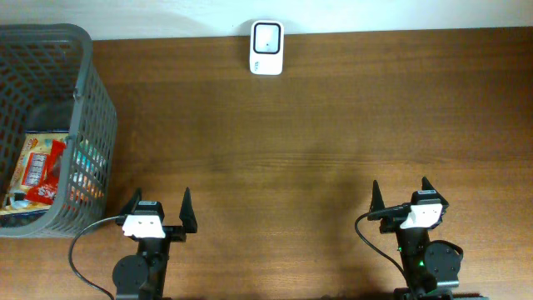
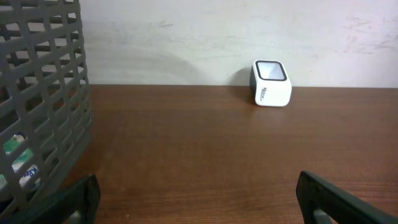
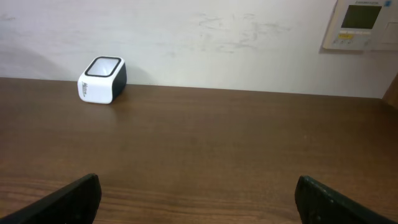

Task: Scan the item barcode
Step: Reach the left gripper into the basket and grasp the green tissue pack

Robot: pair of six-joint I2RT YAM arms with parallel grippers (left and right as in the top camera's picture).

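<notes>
A white barcode scanner (image 1: 266, 48) with a dark glass window stands at the table's far edge against the wall; it also shows as the scanner (image 2: 271, 83) in the left wrist view and the scanner (image 3: 102, 79) in the right wrist view. Packaged items (image 1: 40, 172), one red and white, lie inside the grey mesh basket (image 1: 83, 92) at the far left. My left gripper (image 1: 158, 207) stands open near the front edge, just right of the basket, with nothing between its fingers. At the front right my right gripper (image 1: 400, 193) is open and holds nothing.
The basket wall (image 2: 37, 106) fills the left of the left wrist view, close to my left finger. A wall-mounted control panel (image 3: 360, 25) hangs at the upper right in the right wrist view. Bare brown wood lies between the grippers and the scanner.
</notes>
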